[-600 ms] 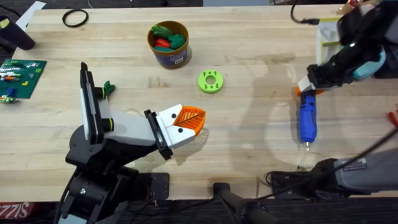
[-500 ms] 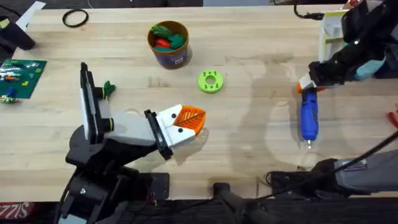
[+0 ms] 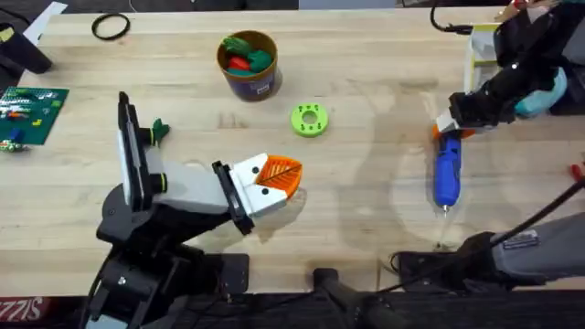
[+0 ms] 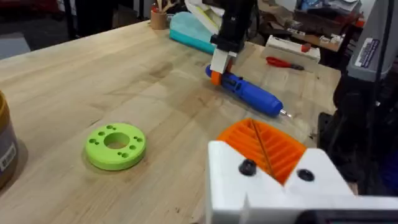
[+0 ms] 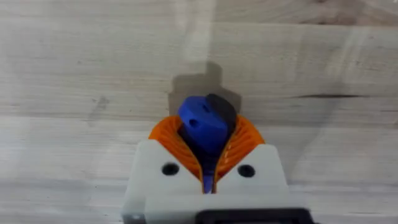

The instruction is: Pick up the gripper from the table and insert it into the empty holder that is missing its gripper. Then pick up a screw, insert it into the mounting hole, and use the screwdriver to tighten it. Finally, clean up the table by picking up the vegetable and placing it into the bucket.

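The blue screwdriver (image 3: 445, 175) lies on the table at the right with its metal bit toward the front edge. My right gripper (image 3: 450, 128) is shut on its rear end, and the right wrist view shows the blue body (image 5: 202, 123) clamped between the orange pads. In the left wrist view the screwdriver (image 4: 252, 94) rests low on the wood. My left gripper (image 3: 279, 175) hovers shut at centre-left, holding nothing. The dark-blue bucket (image 3: 249, 71) stands at the back, with green and red vegetable pieces (image 3: 245, 55) inside. The loose gripper, holder and screw are out of view.
A lime-green disc with holes (image 3: 310, 120) lies behind the left gripper. A black upright plate (image 3: 126, 151) with a small green piece (image 3: 161, 130) beside it stands at the left. A green brick plate (image 3: 32, 108) and a black ring (image 3: 110, 26) lie far left.
The right gripper has shifted slightly left and back, taking the screwdriver with it. The left arm has not moved.
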You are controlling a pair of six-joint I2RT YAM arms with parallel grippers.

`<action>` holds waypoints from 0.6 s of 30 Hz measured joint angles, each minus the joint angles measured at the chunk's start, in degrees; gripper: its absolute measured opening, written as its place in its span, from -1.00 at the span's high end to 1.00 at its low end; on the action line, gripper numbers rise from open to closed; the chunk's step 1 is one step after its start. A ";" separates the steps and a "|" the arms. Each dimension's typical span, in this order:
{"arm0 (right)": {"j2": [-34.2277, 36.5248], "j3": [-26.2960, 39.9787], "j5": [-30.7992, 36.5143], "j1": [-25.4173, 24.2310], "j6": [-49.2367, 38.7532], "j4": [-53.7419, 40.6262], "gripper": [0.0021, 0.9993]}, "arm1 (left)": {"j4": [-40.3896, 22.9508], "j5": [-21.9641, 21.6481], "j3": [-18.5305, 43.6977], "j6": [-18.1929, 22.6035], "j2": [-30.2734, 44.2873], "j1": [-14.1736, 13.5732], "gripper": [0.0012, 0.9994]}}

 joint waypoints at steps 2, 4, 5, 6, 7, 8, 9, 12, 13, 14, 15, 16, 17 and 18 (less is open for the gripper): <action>0.02 0.00 0.00 0.00 0.11 -0.02 0.92 | 0.00 0.00 0.00 0.00 0.00 0.00 0.98; 0.02 0.00 0.00 0.00 0.20 0.00 0.92 | 0.00 0.00 0.00 0.00 0.00 0.00 0.98; 0.02 0.00 0.00 0.00 0.21 0.01 0.92 | 0.00 -0.01 0.00 0.00 0.00 0.00 0.98; 0.02 0.00 0.00 0.00 0.18 0.03 0.92 | 0.00 -0.02 0.00 0.00 0.01 0.00 0.98; 0.02 0.00 0.00 0.00 0.08 0.06 0.92 | 0.00 0.00 0.00 0.00 0.02 0.00 0.98; 0.02 0.00 -0.01 0.00 -0.17 0.13 0.92 | 0.00 0.00 0.00 0.00 0.00 0.00 0.98; 0.01 0.00 -0.03 0.00 -0.47 0.34 0.89 | 0.00 0.00 0.00 0.00 0.00 0.00 0.98; 0.00 0.00 -0.17 0.00 -1.55 1.73 0.09 | -0.01 -0.01 0.00 0.00 0.01 0.00 0.98; 0.00 0.00 -0.17 0.00 -1.86 2.05 -0.19 | -0.02 -0.02 0.00 0.00 0.02 0.00 0.98; 0.02 0.00 -0.17 0.00 -2.10 2.18 -0.48 | 0.00 0.00 0.00 0.00 0.02 0.00 0.98; 0.00 0.00 -0.17 0.00 -2.34 2.15 -0.77 | -0.02 0.00 0.00 0.00 0.02 0.00 0.98; 0.02 0.00 -0.16 0.00 -2.67 2.11 -0.94 | -0.02 0.00 0.00 0.00 0.02 0.00 0.98; 0.02 0.00 -0.17 0.00 -2.68 2.07 -0.98 | 0.00 0.00 0.00 0.00 0.02 0.00 0.98; 0.02 0.00 -0.17 0.00 -2.73 2.03 -0.99 | -0.02 0.00 0.00 0.00 0.00 0.00 0.98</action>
